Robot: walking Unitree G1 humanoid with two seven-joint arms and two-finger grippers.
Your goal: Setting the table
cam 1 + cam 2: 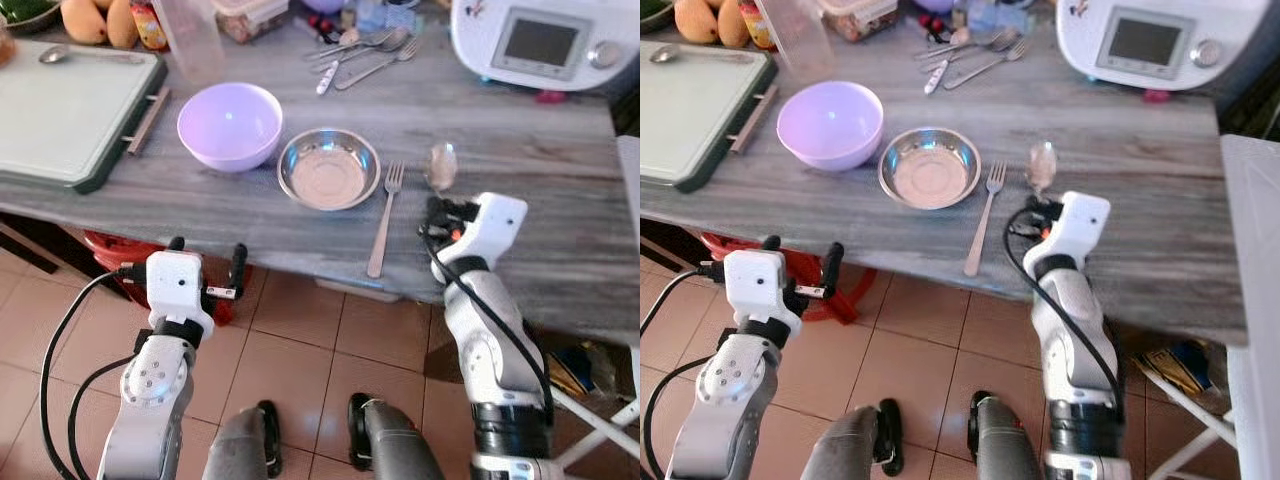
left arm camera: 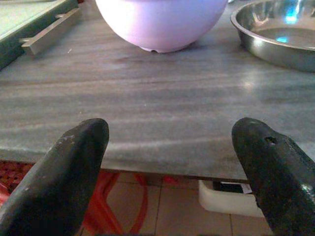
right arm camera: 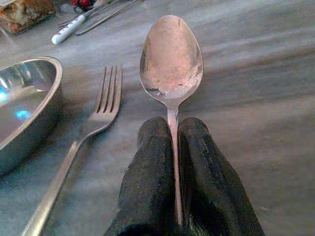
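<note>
A steel plate [image 1: 328,168] sits on the grey table [image 1: 520,140] near its front edge, with a lilac bowl [image 1: 230,124] to its left. A fork [image 1: 385,217] lies just right of the plate, tines away from me. My right gripper [image 1: 437,209] is shut on the handle of a spoon [image 3: 171,61], whose bowl [image 1: 441,164] points away from me, right of the fork and low over the table. My left gripper [image 1: 207,262] stands open at the table's front edge, before the lilac bowl [image 2: 160,22], with nothing between its fingers [image 2: 69,167].
A green-edged cutting board [image 1: 70,110] lies at the left with a spoon [image 1: 60,53] on it. Loose cutlery [image 1: 365,55], fruit [image 1: 100,20] and containers stand at the back. A white kitchen machine [image 1: 545,42] is at the back right. A red stool [image 1: 120,255] stands under the table.
</note>
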